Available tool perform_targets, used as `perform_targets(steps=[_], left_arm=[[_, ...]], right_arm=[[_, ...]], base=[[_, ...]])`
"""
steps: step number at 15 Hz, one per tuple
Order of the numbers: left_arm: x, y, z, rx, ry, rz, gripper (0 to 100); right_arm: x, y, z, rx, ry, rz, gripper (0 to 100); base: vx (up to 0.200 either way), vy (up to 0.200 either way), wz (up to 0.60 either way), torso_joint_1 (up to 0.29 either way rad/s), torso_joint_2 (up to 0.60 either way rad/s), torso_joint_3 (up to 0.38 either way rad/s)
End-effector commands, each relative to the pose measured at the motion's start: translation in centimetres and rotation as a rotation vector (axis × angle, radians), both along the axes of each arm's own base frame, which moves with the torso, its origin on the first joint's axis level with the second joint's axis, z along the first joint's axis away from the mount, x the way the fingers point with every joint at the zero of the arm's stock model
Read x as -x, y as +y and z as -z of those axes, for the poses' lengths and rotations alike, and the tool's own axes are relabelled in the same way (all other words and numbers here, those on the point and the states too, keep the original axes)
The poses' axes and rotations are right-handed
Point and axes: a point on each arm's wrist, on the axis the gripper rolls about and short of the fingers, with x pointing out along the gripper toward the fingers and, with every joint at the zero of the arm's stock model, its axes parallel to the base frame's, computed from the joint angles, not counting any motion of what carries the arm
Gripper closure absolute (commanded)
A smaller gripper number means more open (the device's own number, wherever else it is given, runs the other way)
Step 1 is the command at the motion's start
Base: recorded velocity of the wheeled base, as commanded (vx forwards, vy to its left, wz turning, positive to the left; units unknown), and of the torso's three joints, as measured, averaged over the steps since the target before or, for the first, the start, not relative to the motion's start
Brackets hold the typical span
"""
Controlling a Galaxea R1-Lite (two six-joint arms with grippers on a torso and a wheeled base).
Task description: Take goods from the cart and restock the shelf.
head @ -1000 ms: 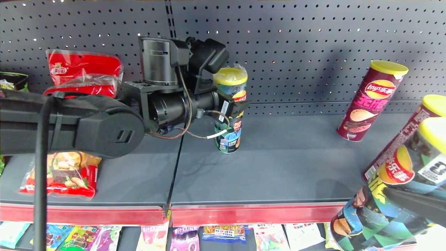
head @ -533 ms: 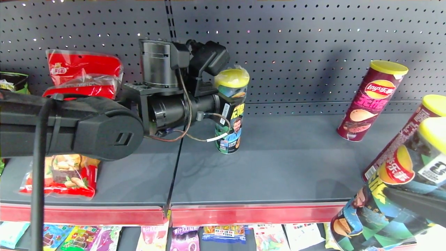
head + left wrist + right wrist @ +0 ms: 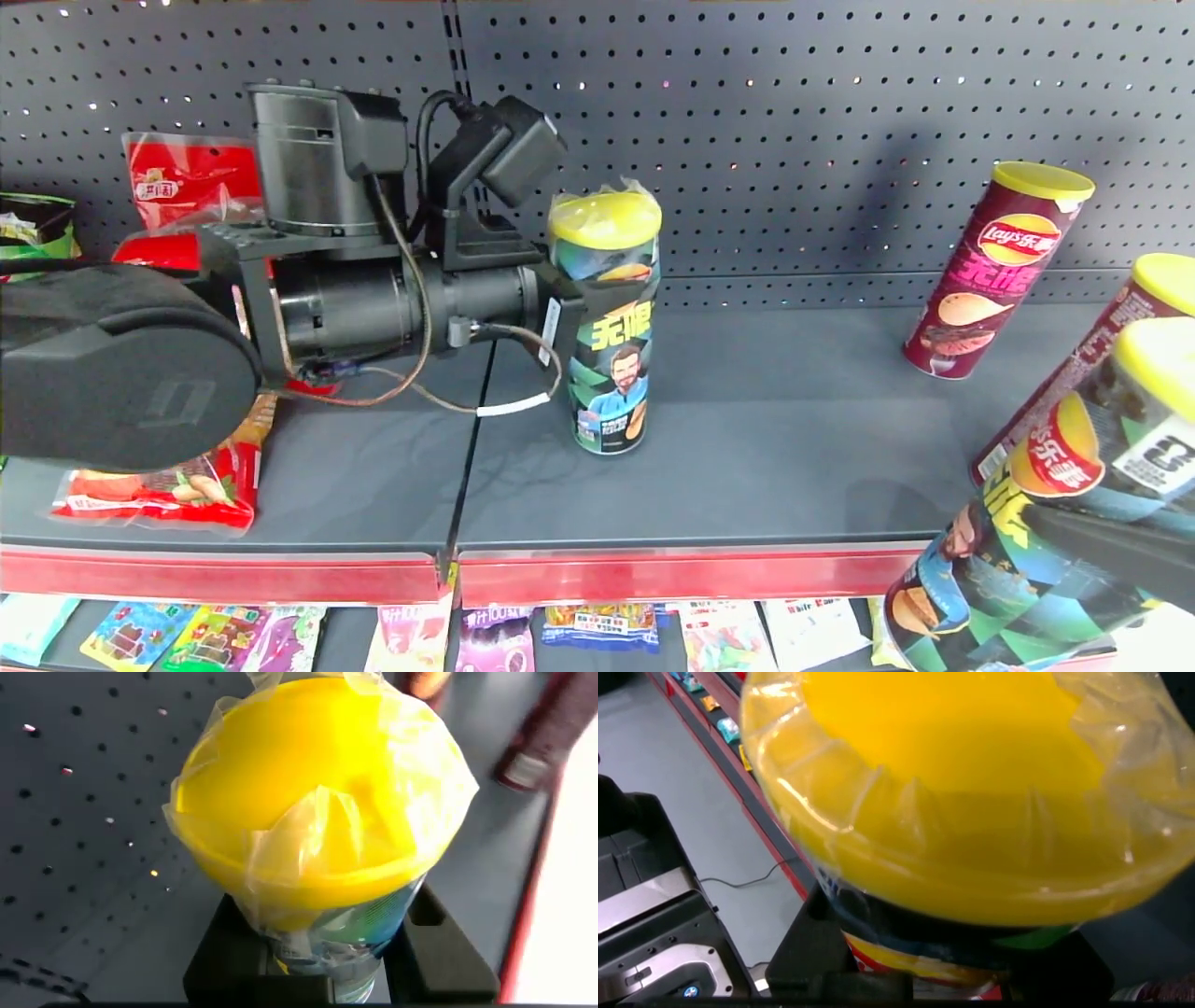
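Grey pegboard back (image 3: 840, 112), grey shelf (image 3: 747, 467) with a red front lip. Red bag (image 3: 177, 182) at the back left, peanut bag (image 3: 159, 485) at the front left, maroon can (image 3: 999, 271) leaning on the pegboard at the right.

Change over the last second: the left gripper (image 3: 581, 322) pulled toward the shelf front and a bit left, and the green can (image 3: 611, 364) came with it. The can was near the back panel. It now stands mid-depth, just right of the shelf seam, roughly upright, with its base apparently on the deck.

Left gripper is clamped on the can body below the yellow lid. The left wrist view shows a pad on each side.

Read: this looks like repositioning, not a finished placement, since the can hasn't been let go. If this is the final spot, the next step is to open and back out straight. The can is tall and narrow, so a sideways drag would tip it.

Right gripper (image 3: 938, 963) is closed around a second green can (image 3: 1027, 541), low at the right, in front of the shelf lip. It's queued for stocking.
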Motion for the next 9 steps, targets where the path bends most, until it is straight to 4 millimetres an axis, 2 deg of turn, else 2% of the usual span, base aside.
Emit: perform_targets(steps=[1,3,9], left_arm=[[2.0,1.3,0.1,-0.015,-0.009,0.063,100],[3.0,1.9,0.9,-0.029,0.012,0.123,100],[2.9,2.8,2.1,-0.054,0.015,0.216,100]], right_arm=[[-0.1,0.0,0.0,0.002,0.002,0.001,100],[-0.2,0.1,0.1,0.004,0.008,0.001,100],[-0.2,0.1,0.1,0.005,0.009,0.001,100]], base=[[0.0,0.0,0.0,0.0,0.0,0.0],[0.0,0.0,0.0,0.0,0.0,0.0],[0.0,0.0,0.0,0.0,0.0,0.0]])
